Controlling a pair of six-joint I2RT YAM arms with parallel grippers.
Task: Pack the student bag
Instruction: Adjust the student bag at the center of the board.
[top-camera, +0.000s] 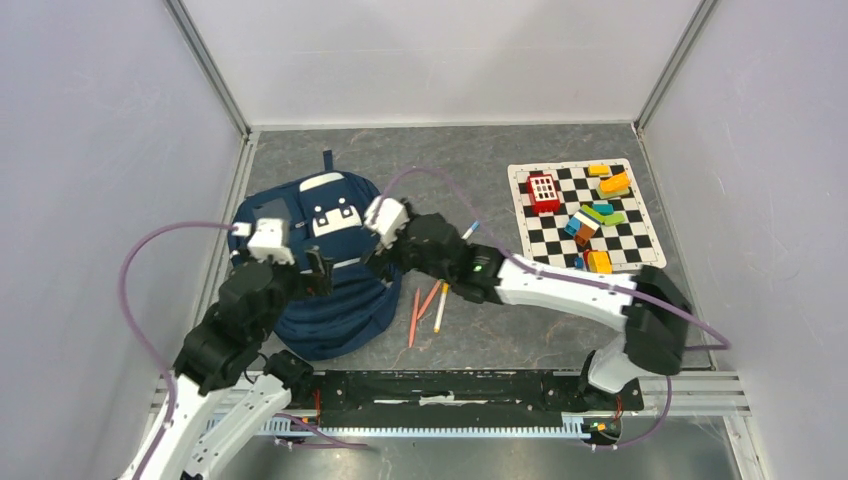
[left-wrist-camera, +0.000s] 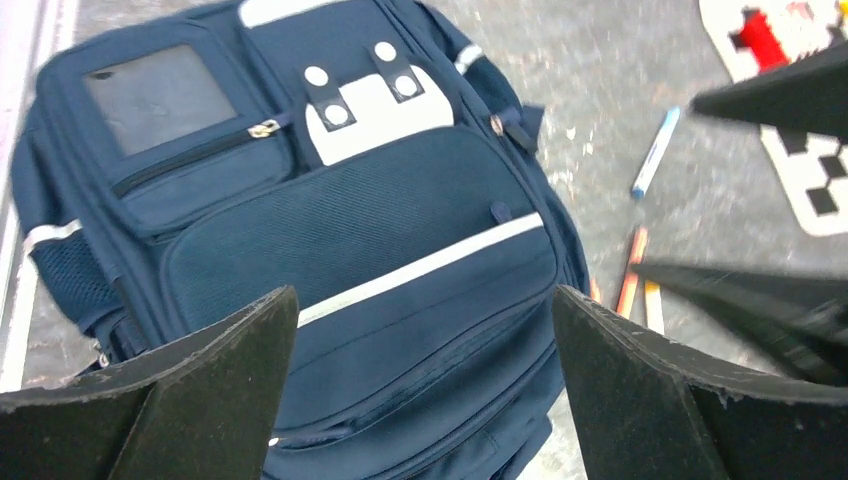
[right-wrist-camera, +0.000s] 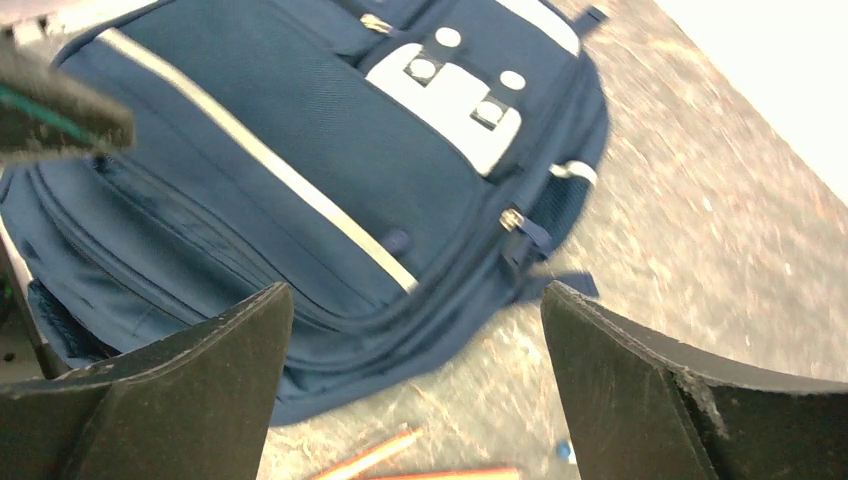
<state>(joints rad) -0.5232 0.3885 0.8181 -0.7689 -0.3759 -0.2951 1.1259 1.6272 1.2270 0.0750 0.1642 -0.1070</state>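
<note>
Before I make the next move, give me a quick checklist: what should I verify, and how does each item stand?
1. Left gripper open and empty: ok.
2. Right gripper open and empty: ok.
3. Student bag lying with its front up: ok.
4. A compartment unzipped for packing: cannot tell; no opening shows in any view.
5. Pencils loose on the table just right of the bag, nothing on top of them: ok.
6. Room between the two grippers: probably not ok; both hang close together over the bag, each with the other's fingers in its wrist view.
</note>
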